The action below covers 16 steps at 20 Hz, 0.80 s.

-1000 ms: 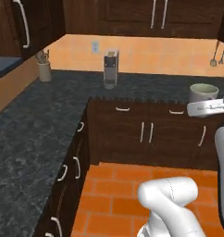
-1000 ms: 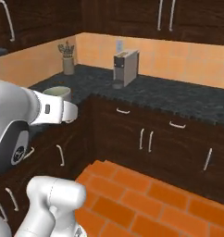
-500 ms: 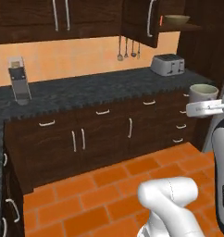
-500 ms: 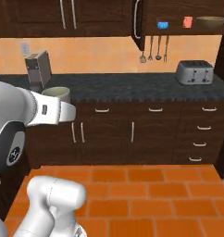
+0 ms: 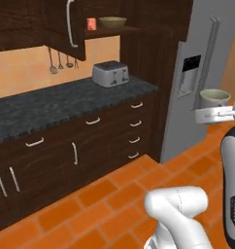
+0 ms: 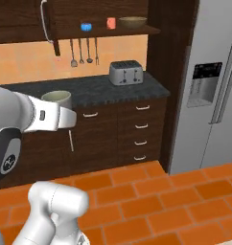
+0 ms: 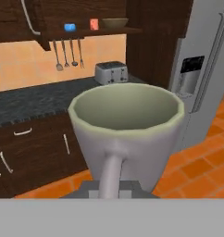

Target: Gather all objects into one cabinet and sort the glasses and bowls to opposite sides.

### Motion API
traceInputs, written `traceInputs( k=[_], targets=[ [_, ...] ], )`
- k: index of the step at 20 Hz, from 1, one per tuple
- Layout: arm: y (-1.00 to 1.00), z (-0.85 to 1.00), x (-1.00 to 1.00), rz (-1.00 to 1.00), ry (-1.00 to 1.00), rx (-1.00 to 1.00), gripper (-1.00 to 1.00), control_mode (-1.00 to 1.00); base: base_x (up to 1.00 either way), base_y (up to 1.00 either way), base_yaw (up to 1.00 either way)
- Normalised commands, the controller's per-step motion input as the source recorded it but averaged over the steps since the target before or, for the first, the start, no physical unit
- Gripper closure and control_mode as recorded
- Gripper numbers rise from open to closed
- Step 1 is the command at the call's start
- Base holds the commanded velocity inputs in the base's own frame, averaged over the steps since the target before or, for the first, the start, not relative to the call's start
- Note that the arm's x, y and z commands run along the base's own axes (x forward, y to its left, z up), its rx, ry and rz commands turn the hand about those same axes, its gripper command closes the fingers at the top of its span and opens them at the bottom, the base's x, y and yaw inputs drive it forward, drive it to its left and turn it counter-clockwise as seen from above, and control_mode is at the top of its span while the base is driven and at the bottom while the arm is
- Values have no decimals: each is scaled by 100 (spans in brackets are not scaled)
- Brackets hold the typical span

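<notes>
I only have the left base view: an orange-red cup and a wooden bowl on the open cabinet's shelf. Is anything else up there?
Observer: Yes. In the right base view a blue bowl stands on the same shelf, just left of the orange-red cup.
Operator: Is there anything inside the mug I'm carrying?
Observer: The hand view looks straight into the mug: it is empty, with its handle toward the camera.

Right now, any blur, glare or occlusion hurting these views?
Hand view: the grey-green mug sits close and soft-edged, hiding much of the counter. Left base view: the toaster is soft and the bowl small. Right base view: flat light, no glare; shelf items tiny.
</notes>
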Motion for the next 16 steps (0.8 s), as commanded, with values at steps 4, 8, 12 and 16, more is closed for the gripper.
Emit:
traceInputs(
  k=[4,8,12,16],
  targets=[
    [0,0,0,0,0,0,100,100,100,-15,1],
    [0,0,0,0,0,0,100,100,100,-4,19],
    [0,0,0,0,0,0,100,100,100,-36,37],
    [0,0,0,0,0,0,100,100,83,-38,42]
  ],
)
